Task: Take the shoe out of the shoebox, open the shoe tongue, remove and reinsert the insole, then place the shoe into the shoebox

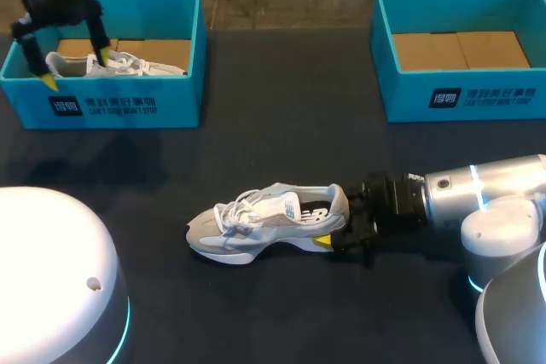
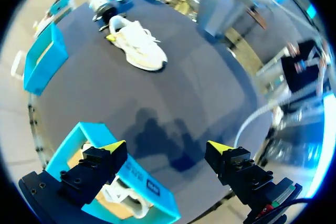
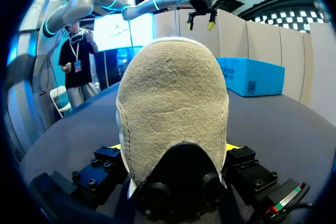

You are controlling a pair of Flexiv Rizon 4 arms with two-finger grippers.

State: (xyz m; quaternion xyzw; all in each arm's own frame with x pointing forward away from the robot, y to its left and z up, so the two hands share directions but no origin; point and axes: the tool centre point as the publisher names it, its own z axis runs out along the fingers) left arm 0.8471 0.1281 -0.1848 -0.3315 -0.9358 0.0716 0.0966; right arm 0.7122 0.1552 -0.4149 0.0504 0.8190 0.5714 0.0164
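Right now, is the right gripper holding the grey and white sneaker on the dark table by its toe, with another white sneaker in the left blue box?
Not the toe: the right gripper holds the grey and white sneaker by its heel, as the head view shows. The other white sneaker does lie in the left blue box.
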